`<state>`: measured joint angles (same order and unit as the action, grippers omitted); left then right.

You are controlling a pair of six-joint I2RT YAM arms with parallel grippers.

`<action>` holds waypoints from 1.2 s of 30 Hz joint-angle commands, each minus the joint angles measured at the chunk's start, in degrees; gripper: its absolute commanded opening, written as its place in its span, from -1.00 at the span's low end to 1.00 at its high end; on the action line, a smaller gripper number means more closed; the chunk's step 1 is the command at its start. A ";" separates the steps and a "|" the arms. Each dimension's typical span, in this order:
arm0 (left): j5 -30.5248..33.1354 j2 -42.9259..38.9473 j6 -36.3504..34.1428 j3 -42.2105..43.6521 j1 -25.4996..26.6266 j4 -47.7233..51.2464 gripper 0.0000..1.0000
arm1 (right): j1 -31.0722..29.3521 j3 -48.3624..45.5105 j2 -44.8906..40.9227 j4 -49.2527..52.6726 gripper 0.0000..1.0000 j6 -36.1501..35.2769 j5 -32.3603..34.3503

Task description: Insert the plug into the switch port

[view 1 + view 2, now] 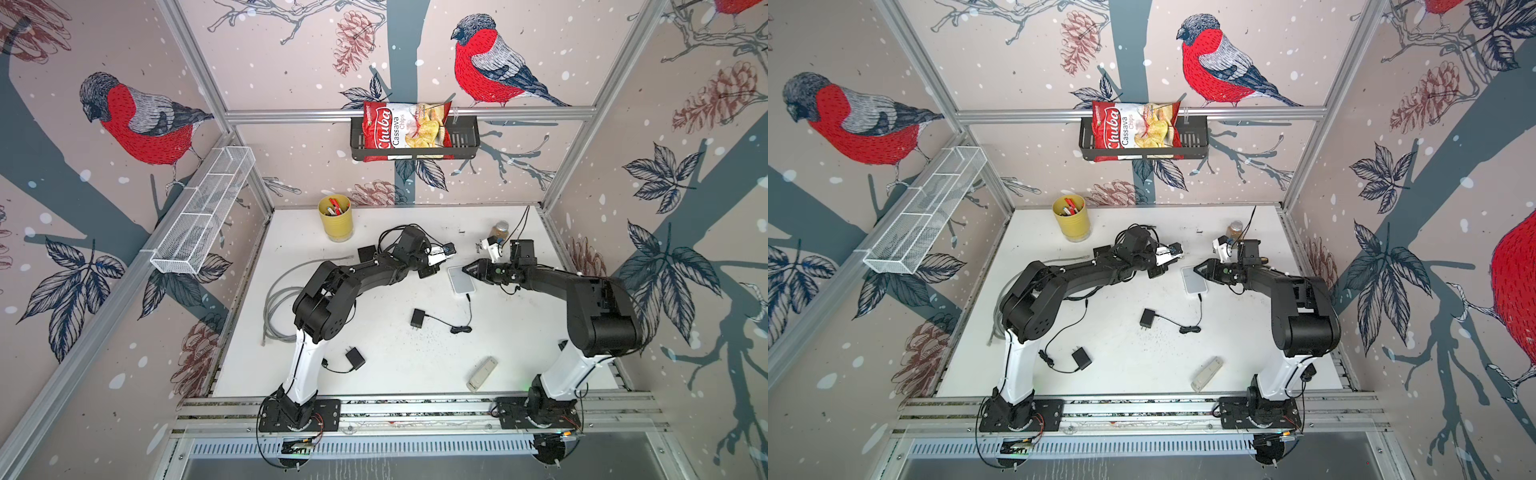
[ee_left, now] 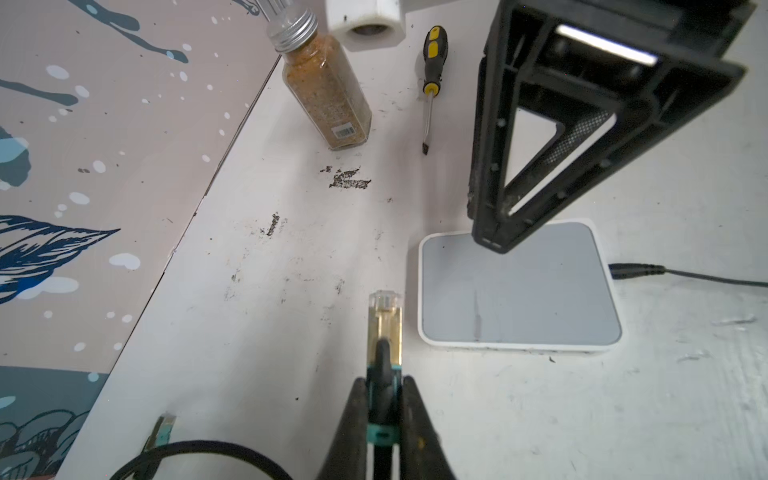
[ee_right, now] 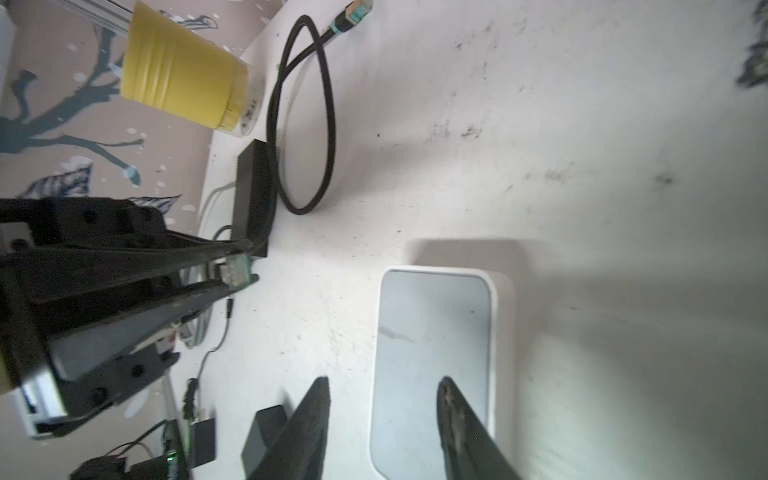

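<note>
Left pincer (image 2: pixel 385 384) pinching plug (image 2: pixel 385 320), right pincer (image 3: pixel 383 380) spread, seen best wrist-side

On the white table (image 1: pixel 395 374) a yellow cup (image 1: pixel 336 217) stands by the back edge, a white box (image 1: pixel 461 279) near the middle, grey cable (image 1: pixel 276 307) by the left edge.

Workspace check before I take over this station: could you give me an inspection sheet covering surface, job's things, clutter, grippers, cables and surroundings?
Surface: white tabletop, scuffed with dark marks.
Job's things: gold clear-tipped Ethernet plug held near the flat grey white-rimmed switch, not inserted.
Clutter: yellow cup of pens, glass spice jar, yellow-black screwdriver, black power adapters, beige oblong device.
Grippers: left gripper shut on the plug; right gripper open, fingers apart over the switch.
Cables: looped black cable, coiled grey cable, thin black lead entering the switch.
Surroundings: bird-print walls, red chip bag in black wall basket, white mesh shelf.
</note>
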<state>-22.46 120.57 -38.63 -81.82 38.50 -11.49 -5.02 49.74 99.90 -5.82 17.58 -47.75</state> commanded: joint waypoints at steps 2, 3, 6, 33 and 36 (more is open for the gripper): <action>-2.80 -0.27 0.68 0.06 0.17 -2.10 -1.00 | -1.07 -2.20 -1.80 -13.50 -0.19 12.96 -6.74; -2.84 -0.25 0.50 0.07 0.30 -1.87 -1.00 | -0.97 -2.69 -1.89 -15.49 -0.19 14.96 -6.75; -3.02 -0.25 0.40 -0.11 0.56 -1.78 -1.00 | -1.81 -2.33 -1.33 -17.95 -0.19 17.64 -7.39; -1.67 0.36 0.22 0.06 1.66 -2.28 -1.00 | -3.95 -0.43 1.97 -17.33 -0.64 17.11 -7.63; -0.64 0.28 0.74 0.57 1.57 -3.32 -0.99 | -3.78 -0.52 2.03 -17.75 -0.67 17.53 -7.82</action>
<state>-24.27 120.75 -37.95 -81.65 40.07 -11.42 -8.80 49.36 101.89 -22.31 35.66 -53.30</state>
